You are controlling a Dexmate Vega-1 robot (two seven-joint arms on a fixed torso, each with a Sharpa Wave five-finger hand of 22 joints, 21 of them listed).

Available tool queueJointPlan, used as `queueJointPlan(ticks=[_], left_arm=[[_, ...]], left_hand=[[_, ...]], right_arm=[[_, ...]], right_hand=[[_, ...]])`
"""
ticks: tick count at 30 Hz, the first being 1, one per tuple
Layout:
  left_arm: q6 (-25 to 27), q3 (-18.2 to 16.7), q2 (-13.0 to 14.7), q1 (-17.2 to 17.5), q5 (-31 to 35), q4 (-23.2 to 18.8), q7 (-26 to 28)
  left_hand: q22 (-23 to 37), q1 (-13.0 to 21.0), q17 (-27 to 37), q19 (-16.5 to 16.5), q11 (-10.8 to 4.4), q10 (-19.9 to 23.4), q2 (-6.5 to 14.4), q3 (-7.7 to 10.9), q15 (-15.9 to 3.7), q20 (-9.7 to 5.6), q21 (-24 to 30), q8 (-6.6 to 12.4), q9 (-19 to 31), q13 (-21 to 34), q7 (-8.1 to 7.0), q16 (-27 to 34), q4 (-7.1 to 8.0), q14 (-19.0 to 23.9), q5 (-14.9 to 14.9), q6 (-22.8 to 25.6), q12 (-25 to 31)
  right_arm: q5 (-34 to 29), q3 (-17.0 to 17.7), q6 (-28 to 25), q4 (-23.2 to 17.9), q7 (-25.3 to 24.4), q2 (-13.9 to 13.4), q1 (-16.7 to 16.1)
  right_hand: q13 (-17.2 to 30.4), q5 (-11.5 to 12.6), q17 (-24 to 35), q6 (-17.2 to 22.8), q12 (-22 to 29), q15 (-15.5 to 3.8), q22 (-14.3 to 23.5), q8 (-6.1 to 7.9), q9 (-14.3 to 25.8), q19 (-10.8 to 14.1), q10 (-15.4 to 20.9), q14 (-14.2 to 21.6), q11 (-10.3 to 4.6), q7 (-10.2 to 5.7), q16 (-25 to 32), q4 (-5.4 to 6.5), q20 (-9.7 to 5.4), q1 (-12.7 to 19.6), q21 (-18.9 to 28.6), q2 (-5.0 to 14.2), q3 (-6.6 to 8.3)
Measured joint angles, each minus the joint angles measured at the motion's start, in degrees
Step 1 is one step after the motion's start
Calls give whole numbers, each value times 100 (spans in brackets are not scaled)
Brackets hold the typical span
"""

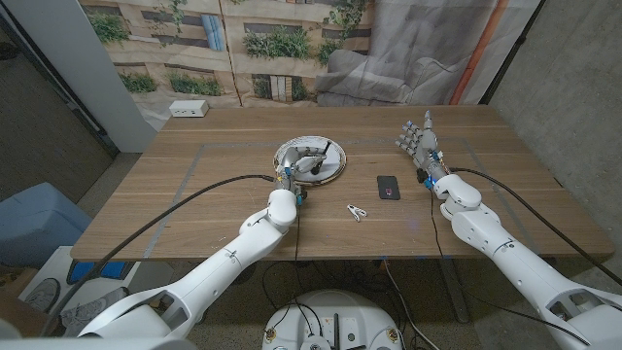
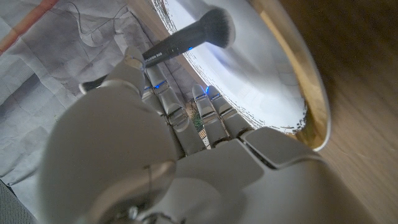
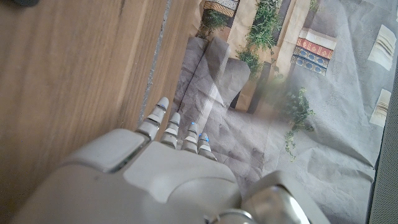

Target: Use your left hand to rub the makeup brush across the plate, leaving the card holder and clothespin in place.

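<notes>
A wooden counter marked with faint taped lines stands before a printed backdrop of a building front hung with green plants. A white power strip lies at the counter's far left corner, and a grey crumpled cloth is draped behind the far edge. A blue cushioned seat sits on the floor off the counter's left side, beside a grey wall.

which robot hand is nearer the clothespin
Left. The left robot hand is at the plate, up-left of the clothespin; the right robot hand is farther off, beyond the card holder.
</notes>
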Motion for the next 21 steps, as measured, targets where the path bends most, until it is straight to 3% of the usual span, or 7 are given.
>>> queueJointPlan(ticks=[21], left_arm=[[-137,16,-66,-104,-23,205,-38]], left_hand=[[0,-1,0,0,1,-1,-1,0,0,0,0,-5,2,2,0,-1,-1,0,4,0,-4]], right_arm=[[0,-2,0,-1,-1,1,1]], right_hand=[[0,0,0,0,0,0,0,0,0,0,0,0,0,0,0,0,0,0,0,0,0]])
